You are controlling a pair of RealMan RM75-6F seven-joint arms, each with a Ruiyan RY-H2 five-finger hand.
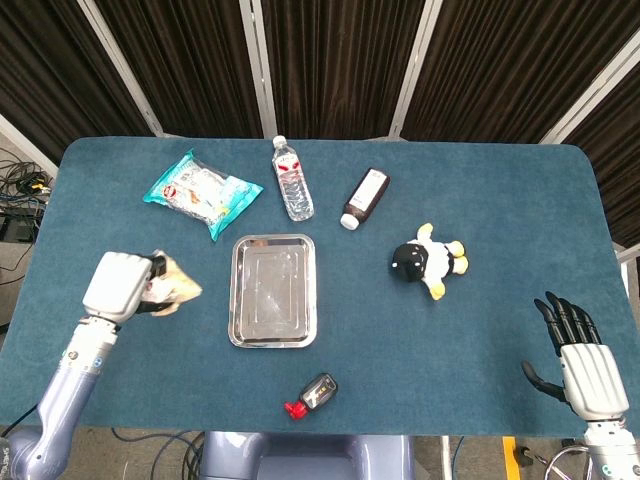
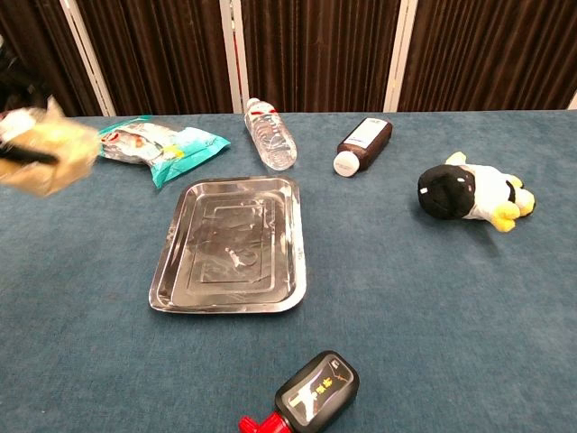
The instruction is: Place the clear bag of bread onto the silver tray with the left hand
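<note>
My left hand point(image 1: 120, 285) grips the clear bag of bread point(image 1: 176, 286) and holds it up off the table, left of the silver tray point(image 1: 273, 290). In the chest view the bag point(image 2: 47, 155) hangs blurred at the far left, well above the cloth, with dark fingers point(image 2: 20, 153) across it. The tray point(image 2: 232, 244) lies flat and bare in the middle of the table. My right hand point(image 1: 584, 360) rests open at the near right edge, fingers spread, holding nothing.
A teal snack packet point(image 1: 201, 190), a water bottle point(image 1: 292, 178) and a brown bottle point(image 1: 365, 197) lie beyond the tray. A black-and-white plush toy point(image 1: 429, 260) sits to the tray's right. A small black-and-red object point(image 1: 313, 394) lies near the front edge.
</note>
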